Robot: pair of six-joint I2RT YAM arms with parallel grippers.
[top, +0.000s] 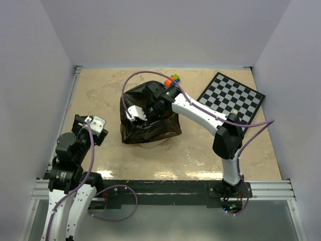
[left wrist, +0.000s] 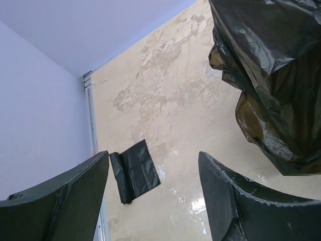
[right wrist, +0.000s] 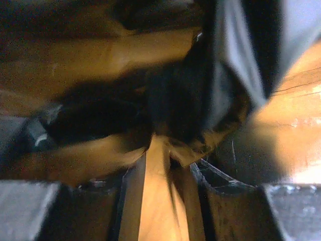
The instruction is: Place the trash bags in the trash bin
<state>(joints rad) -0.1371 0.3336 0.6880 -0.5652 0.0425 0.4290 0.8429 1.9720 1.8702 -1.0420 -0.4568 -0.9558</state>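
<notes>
A dark brown-black trash bag (top: 150, 118) stands draped in a heap at the table's middle; it also shows in the left wrist view (left wrist: 273, 75). The trash bin is hidden under and inside its film. My right gripper (top: 143, 114) reaches into the bag's open top. In the blurred right wrist view its jaws (right wrist: 168, 160) stand part open with nothing pinched between them. My left gripper (top: 83, 123) is open and empty at the table's left, clear of the bag. A second, folded black bag (left wrist: 134, 170) lies flat below it (left wrist: 153, 155).
A black-and-white chequered board (top: 231, 98) lies at the back right. A small orange, blue and green object (top: 174, 79) sits behind the bag. White walls close in the table on three sides; a metal rail (left wrist: 90, 115) runs along the left edge.
</notes>
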